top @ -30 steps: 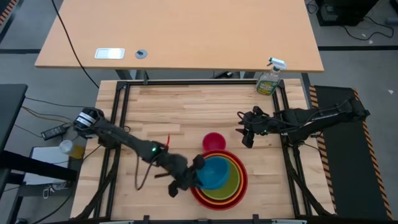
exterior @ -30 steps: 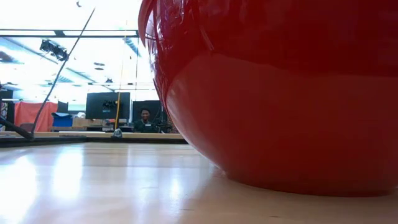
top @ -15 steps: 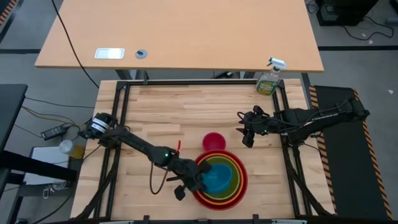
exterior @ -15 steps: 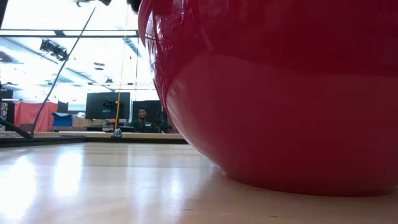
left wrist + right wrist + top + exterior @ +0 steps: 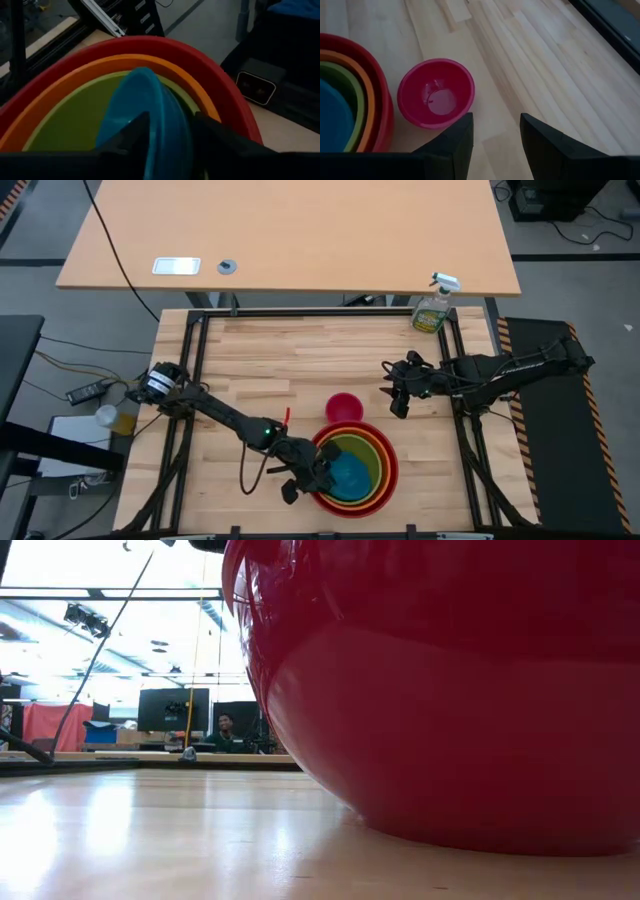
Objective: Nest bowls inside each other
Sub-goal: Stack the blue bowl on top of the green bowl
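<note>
The red bowl (image 5: 394, 465) stands near the table's front edge, with the orange bowl (image 5: 172, 64) and the olive-green bowl (image 5: 70, 117) nested in it. The blue bowl (image 5: 351, 473) sits tilted inside the green one. My left gripper (image 5: 322, 472) is at the stack's left rim, open, one finger on each side of the blue bowl's wall (image 5: 150, 100). The magenta bowl (image 5: 344, 408) stands alone on the table just beyond the stack. My right gripper (image 5: 395, 396) hangs open to the right of it, with nothing between its fingers. My left gripper comes slanting down from the table's left, with the blue bowl's near rim (image 5: 167, 125) in the gap between its two fingers. Whether either finger touches the rim I cannot tell. The bowl rests tilted in the green bowl.
A green spray bottle (image 5: 433, 308) stands at the table's far right corner. Bare wood lies across the far half and the left of the table. In the low view the red bowl (image 5: 450, 700) fills most of the picture.
My left gripper has gone down and toward the table's right with the blue bowl. The bowl was held above the stack's left rim a second ago and now sits low inside the green bowl.
</note>
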